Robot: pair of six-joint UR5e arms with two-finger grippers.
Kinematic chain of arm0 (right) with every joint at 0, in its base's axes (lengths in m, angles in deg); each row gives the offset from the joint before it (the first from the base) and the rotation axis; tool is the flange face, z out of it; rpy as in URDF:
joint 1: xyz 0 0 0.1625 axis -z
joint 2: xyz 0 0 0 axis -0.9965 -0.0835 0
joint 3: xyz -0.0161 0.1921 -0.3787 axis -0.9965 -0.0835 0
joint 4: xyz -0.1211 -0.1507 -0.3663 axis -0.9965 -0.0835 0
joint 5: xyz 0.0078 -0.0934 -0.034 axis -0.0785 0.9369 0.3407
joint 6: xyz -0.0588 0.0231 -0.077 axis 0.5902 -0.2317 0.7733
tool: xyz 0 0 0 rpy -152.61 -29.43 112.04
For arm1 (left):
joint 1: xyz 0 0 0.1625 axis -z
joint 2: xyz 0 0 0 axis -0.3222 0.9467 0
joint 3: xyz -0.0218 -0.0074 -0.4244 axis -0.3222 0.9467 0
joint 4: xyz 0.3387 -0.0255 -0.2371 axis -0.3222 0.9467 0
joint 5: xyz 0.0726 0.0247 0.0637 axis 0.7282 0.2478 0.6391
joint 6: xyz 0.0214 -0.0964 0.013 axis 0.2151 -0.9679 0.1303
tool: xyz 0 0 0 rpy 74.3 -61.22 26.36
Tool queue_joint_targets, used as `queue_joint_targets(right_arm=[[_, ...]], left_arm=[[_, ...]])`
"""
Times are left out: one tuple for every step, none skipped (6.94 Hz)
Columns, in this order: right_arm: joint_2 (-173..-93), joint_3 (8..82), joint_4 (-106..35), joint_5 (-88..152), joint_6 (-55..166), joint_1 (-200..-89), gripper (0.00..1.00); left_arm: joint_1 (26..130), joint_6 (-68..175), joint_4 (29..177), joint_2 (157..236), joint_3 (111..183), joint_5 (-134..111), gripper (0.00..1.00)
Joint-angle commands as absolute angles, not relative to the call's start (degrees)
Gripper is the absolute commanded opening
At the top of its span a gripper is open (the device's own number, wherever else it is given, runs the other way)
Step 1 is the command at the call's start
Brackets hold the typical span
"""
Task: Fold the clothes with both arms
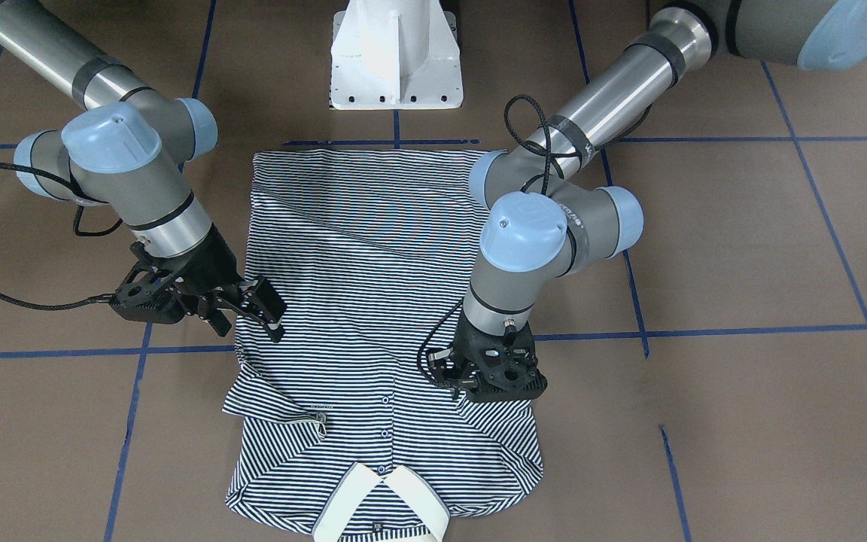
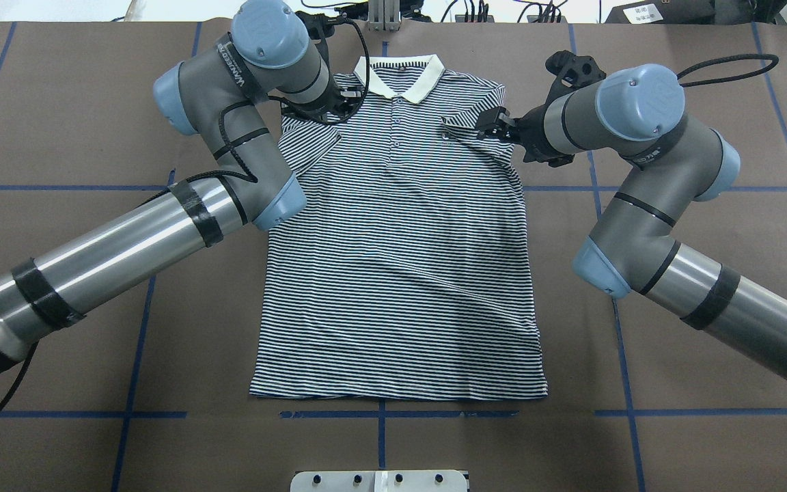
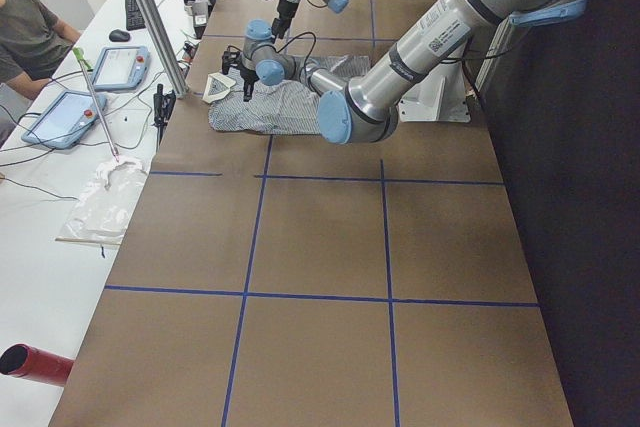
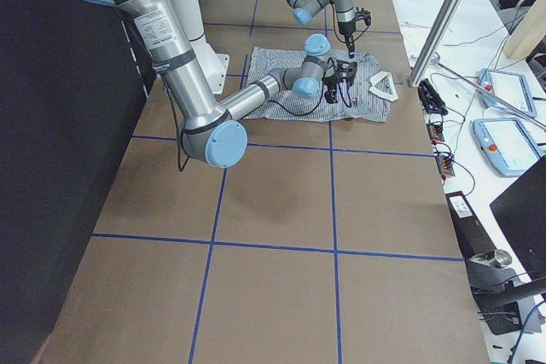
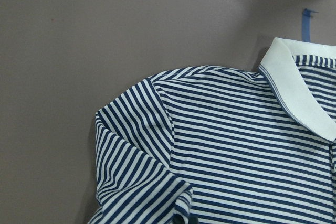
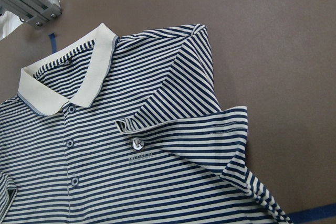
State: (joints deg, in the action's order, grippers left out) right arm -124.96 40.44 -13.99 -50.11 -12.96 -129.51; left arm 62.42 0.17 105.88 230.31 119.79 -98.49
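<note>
Collar (image 1: 403, 493) of striped polo shirt (image 1: 373, 301), flat on table (image 1: 742, 248); sleeves (image 1: 275, 410) tucked inward (presumably narrowing it for folding). Right gripper (image 1: 251, 320): jaws apart, beside shirt edge. Left gripper (image 1: 482, 380): nearly closed.

Table (image 2: 708, 225): brown matte top, gridded with blue tape lines (image 2: 380, 414). Carries one striped shirt (image 2: 400, 273), flat, front up, sleeves folded inward, hem near the white pedestal (image 1: 396, 60), collar (image 2: 400, 75) at the opposite end.
</note>
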Motion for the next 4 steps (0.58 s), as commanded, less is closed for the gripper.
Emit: queue_joint_targets(right_arm=[[-130.92, 47.41, -14.17, -49.69, -15.55, -127.41, 1.00], [-132.96, 51.02, -14.26, -45.43, -22.71, -122.52, 1.00], [-133.59, 55.50, -19.57, -44.25, -27.04, -119.34, 1.00], [-134.64, 61.72, -30.06, -41.72, -30.30, -114.52, 1.00]], left_arm=[[62.30, -1.16, 105.49, 220.79, 135.39, -103.35, 0.74], [62.30, -1.16, 105.57, 219.01, 138.14, -103.36, 0.74], [62.39, -1.16, 105.58, 218.73, 138.43, -103.28, 0.75], [62.39, -1.16, 105.75, 218.73, 138.44, -103.19, 0.76]])
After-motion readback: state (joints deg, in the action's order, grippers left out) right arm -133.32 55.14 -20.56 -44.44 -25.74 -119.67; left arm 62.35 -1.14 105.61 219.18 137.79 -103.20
